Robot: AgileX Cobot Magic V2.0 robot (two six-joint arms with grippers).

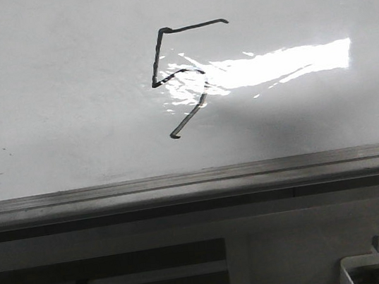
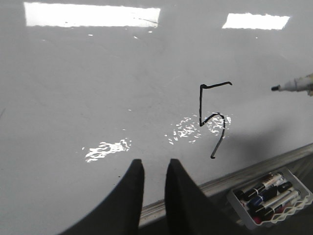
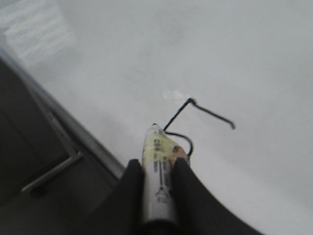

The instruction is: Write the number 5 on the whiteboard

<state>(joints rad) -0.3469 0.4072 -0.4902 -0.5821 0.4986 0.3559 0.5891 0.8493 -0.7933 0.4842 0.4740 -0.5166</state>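
Observation:
The number 5 (image 1: 162, 53) is drawn in thin black angular strokes on the glossy whiteboard (image 1: 47, 99), beside a bright glare patch. It also shows in the left wrist view (image 2: 200, 105) and in the right wrist view (image 3: 210, 114). My right gripper (image 3: 157, 161) is shut on a pale marker pen (image 3: 157, 181). The pen tip points at the board close to the digit's lower curve. In the left wrist view the marker pen (image 2: 296, 84) hangs off to the side of the digit. My left gripper (image 2: 154, 164) is empty, jaws a little apart, near the board's edge rail (image 2: 225, 178).
A grey metal rail (image 1: 195, 181) runs along the whiteboard's near edge. A white tray of several markers (image 2: 266, 198) sits just past the rail; its corner shows in the front view (image 1: 351, 271). Neither gripper shows in the front view.

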